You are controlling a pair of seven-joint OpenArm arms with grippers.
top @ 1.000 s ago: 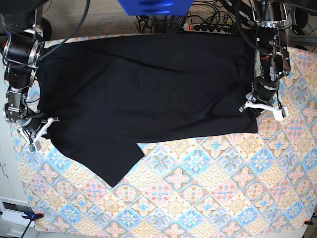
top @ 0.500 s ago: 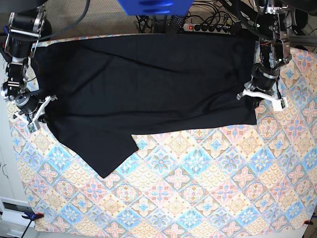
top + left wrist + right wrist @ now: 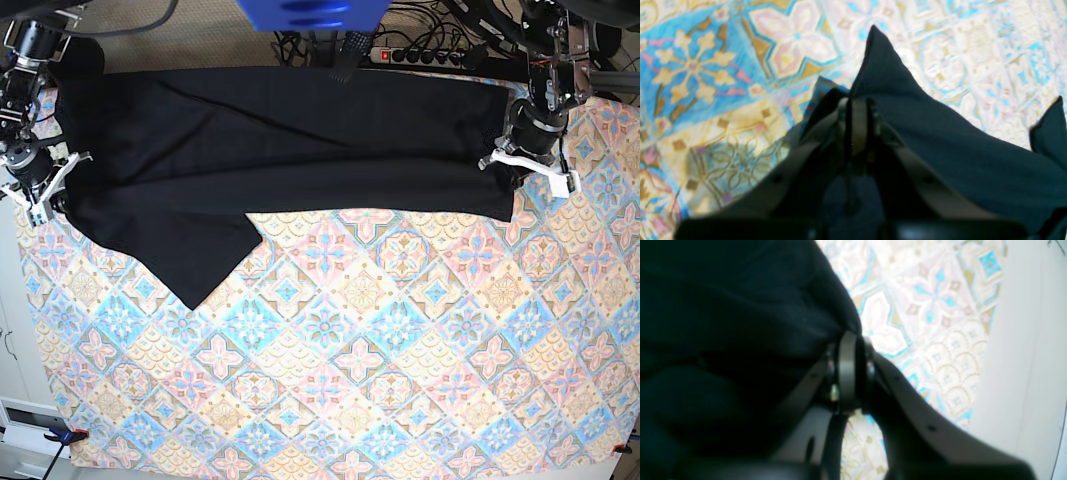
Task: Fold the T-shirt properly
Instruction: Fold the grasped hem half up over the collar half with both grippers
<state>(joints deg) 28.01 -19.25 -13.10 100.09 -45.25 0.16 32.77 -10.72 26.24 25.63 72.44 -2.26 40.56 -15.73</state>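
Across the patterned tablecloth (image 3: 400, 330), T-shirt (image 3: 290, 140) pinched by left gripper (image 3: 528, 172) and right gripper (image 3: 40, 195).

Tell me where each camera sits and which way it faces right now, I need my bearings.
Base: overhead, looking down on the patterned tablecloth, the T-shirt, and both arms at its ends.
Left wrist: on the left arm, looking along the left gripper, shut on a T-shirt corner above the cloth.
Right wrist: on the right arm, looking along the right gripper, shut on the T-shirt edge.
Shared: all three show the black T-shirt on the tablecloth.
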